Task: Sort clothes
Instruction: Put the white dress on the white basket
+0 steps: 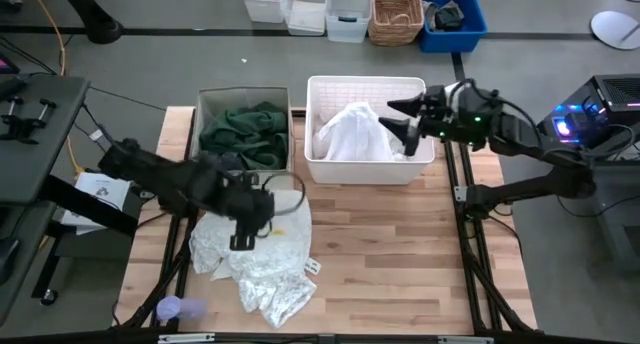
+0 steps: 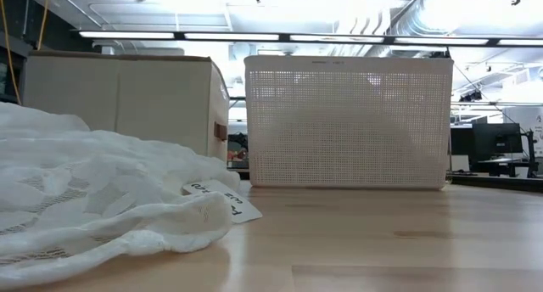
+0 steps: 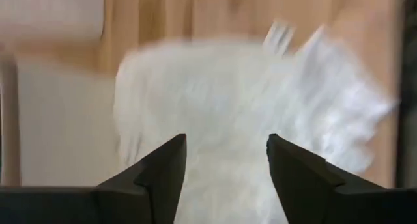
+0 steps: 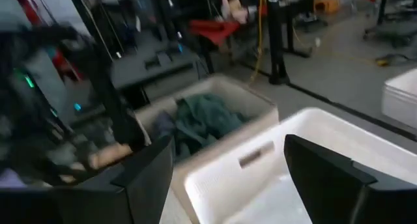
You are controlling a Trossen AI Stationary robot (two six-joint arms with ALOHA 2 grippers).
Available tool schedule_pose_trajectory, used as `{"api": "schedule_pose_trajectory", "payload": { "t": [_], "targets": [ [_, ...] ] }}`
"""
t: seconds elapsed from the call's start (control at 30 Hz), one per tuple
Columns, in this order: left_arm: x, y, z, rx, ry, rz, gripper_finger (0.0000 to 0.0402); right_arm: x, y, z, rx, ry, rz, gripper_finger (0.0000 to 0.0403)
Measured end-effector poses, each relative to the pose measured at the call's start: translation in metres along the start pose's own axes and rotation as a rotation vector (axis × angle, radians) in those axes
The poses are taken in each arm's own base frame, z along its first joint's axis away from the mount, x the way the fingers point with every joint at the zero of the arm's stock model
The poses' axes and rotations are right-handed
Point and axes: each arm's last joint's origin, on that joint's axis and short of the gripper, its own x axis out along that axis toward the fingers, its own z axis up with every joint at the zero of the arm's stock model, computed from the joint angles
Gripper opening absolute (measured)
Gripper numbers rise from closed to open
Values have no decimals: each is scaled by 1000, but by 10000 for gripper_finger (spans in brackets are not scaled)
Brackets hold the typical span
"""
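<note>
A white lacy garment [image 1: 262, 262] lies crumpled on the table's near left; it also shows in the low view [image 2: 93, 199] and the left wrist view [image 3: 247, 113]. My left gripper [image 1: 243, 234] hovers open above it, fingers pointing down. A dark green piece [image 1: 243, 132] lies in the beige fabric box [image 1: 202, 102], also seen from the right wrist [image 4: 205, 120]. A white piece [image 1: 352, 134] lies in the white plastic basket [image 1: 368, 169]. My right gripper [image 1: 402, 119] is open and empty over the basket's right side.
A small lavender object [image 1: 172, 307] lies at the table's near left corner. A paper tag [image 2: 222, 200] sticks out from the lacy garment. Bare wood lies at the table's near right. Bins stand on the floor beyond the far edge [image 1: 395, 12].
</note>
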Motion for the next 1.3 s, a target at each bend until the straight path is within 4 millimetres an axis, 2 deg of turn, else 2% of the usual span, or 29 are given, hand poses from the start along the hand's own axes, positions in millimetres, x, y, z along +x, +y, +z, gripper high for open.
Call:
{"api": "schedule_pose_trajectory", "payload": {
  "t": [0.1, 0.23, 0.33, 0.43, 0.67, 0.83, 0.97, 1.03, 1.07, 1.13, 1.2, 1.23, 1.3],
  "targets": [
    [17, -17, -5, 34, 108, 48, 225, -9, 0, 6, 10, -57, 18, 284],
    [55, -42, -13, 95, 207, -13, 252, -17, -1, 9, 10, -76, 22, 284],
    [76, -49, -23, 36, 254, -42, 265, -19, -1, 8, 12, -64, 19, 284],
    [93, -49, -36, -74, 292, -16, 270, -20, -2, 6, 11, -45, 14, 284],
    [109, -34, -68, -403, 317, 109, 271, -19, -3, 1, 1, 11, 2, 284],
    [127, -38, -72, -507, 295, 40, 271, -19, -3, 0, -6, 19, 0, 284],
    [134, -37, -74, -581, 281, 53, 267, -19, -3, 0, -9, 19, -1, 284],
    [137, -36, -76, -610, 278, 69, 245, -19, -3, 0, -8, 19, -1, 284],
    [138, -36, -76, -616, 274, 70, 222, -19, -3, 0, -9, 20, -1, 284],
    [138, -37, -73, -620, 250, 46, 152, -19, -3, 0, -9, 20, -1, 284],
    [136, -41, -64, -599, 195, -13, 55, -19, -3, 0, -9, 20, -1, 284],
    [132, -43, -58, -585, 151, -51, 29, -19, -3, 0, -9, 20, -1, 284],
    [118, -44, -40, -541, 53, -128, 17, -19, -4, 0, -9, 20, -2, 284]
  ]
}}
